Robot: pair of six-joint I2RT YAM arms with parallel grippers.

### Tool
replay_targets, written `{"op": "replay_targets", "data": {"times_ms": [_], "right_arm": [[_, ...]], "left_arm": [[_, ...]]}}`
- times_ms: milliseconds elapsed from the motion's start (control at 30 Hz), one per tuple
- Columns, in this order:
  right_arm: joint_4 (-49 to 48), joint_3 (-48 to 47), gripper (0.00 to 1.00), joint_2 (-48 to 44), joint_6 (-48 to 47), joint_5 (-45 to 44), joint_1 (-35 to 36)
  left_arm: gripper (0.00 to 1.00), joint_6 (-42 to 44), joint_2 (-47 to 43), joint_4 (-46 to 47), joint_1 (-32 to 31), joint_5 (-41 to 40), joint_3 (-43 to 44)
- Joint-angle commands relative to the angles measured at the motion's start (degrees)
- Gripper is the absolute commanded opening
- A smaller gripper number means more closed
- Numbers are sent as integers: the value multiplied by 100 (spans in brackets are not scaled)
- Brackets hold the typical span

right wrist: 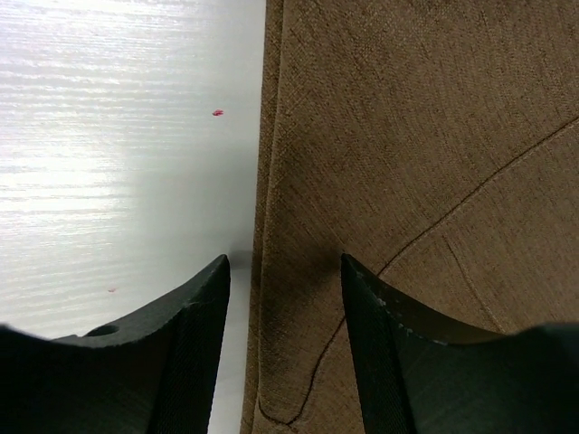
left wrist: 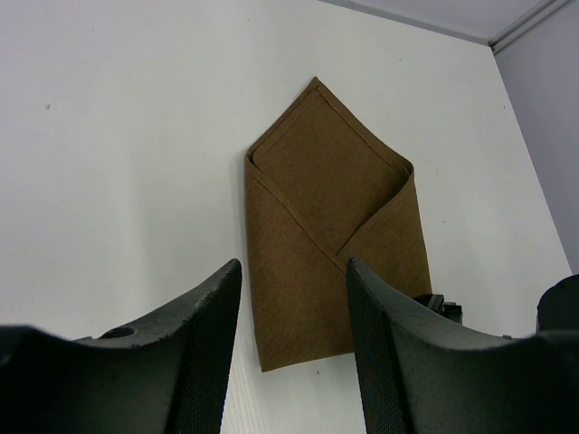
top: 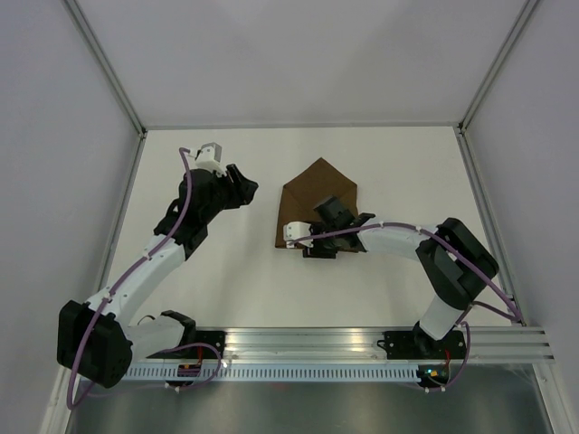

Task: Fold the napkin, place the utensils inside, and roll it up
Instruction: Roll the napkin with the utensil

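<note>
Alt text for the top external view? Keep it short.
A brown napkin, folded into a pointed envelope shape, lies on the white table right of centre, with the right gripper open over its near edge. The left gripper hangs open and empty to the napkin's left, apart from it.

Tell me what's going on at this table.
Two robot arms are working on a brown napkin. It lies on the table, folded into an envelope shape with a pointed far end. The right gripper is low over the napkin's near edge, with its jaws open astride that edge and not clamped. The left gripper hangs off to the side, open and empty, apart from the cloth.
</note>
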State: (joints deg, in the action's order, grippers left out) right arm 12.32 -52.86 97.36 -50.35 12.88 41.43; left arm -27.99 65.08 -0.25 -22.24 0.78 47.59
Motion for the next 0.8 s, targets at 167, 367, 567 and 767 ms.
{"op": "replay_targets", "data": {"times_ms": [167, 367, 567, 767], "right_arm": [[385, -206, 57, 406, -344, 258, -179], [684, -295, 51, 547, -423, 364, -188], [1009, -400, 36, 766, -459, 390, -188], [1694, -778, 25, 1003, -432, 715, -284]], "left_arm": [[56, 276, 110, 218, 18, 274, -31], [55, 355, 172, 210, 18, 362, -22], [55, 373, 198, 253, 18, 423, -119], [54, 355, 128, 438, 9, 485, -268]]}}
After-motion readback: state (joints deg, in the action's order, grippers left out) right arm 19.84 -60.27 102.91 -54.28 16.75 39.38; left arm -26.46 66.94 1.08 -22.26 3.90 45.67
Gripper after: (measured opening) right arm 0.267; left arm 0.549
